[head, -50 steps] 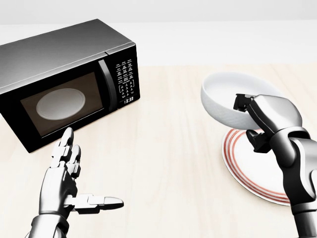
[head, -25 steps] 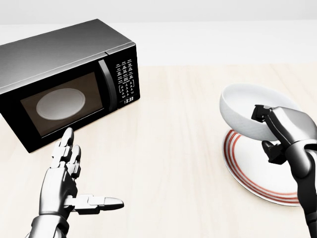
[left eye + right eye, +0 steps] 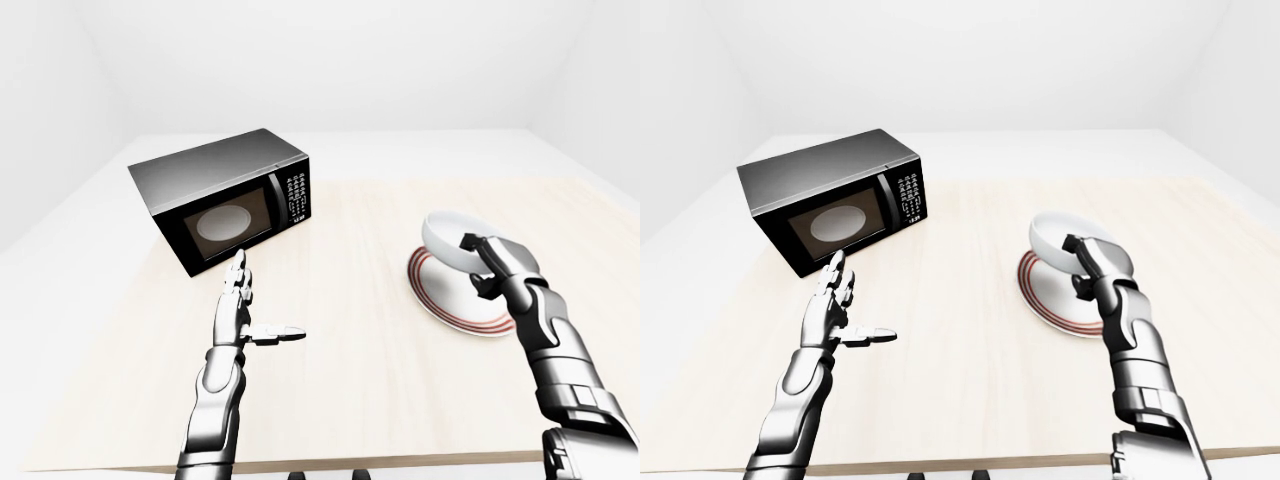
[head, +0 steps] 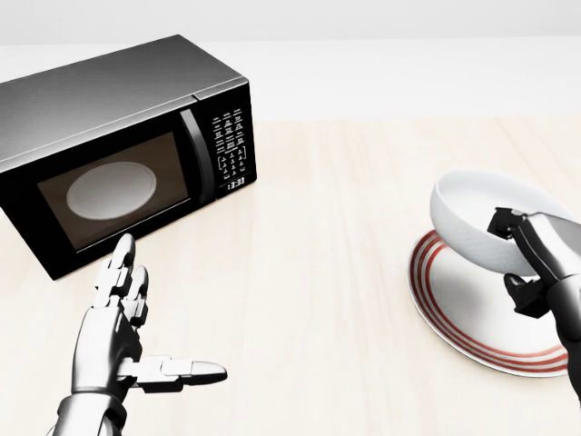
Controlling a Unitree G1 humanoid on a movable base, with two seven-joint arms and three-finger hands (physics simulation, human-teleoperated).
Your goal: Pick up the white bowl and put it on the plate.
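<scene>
The white bowl point(image 4: 472, 218) is held tilted above the back part of the red-rimmed plate point(image 4: 472, 313), at the right of the head view. My right hand point(image 4: 522, 259) is shut on the bowl's near rim, one finger over the rim and others under it. The bowl's underside does not seem to touch the plate. My left hand point(image 4: 127, 331) is open and empty at the lower left of the head view, fingers spread, below the microwave. The bowl point(image 3: 450, 237) and plate point(image 3: 450, 290) also show in the left-eye view.
A black microwave point(image 4: 118, 136) with its door shut stands at the upper left of the head view, a white turntable visible inside. The light wooden table point(image 4: 318, 227) ends at a near edge point(image 3: 330, 465) at the bottom of the left-eye view.
My right hand has carried the bowl to the right and lower, from beyond the plate's left rim to over the plate. The left hand has not moved.
</scene>
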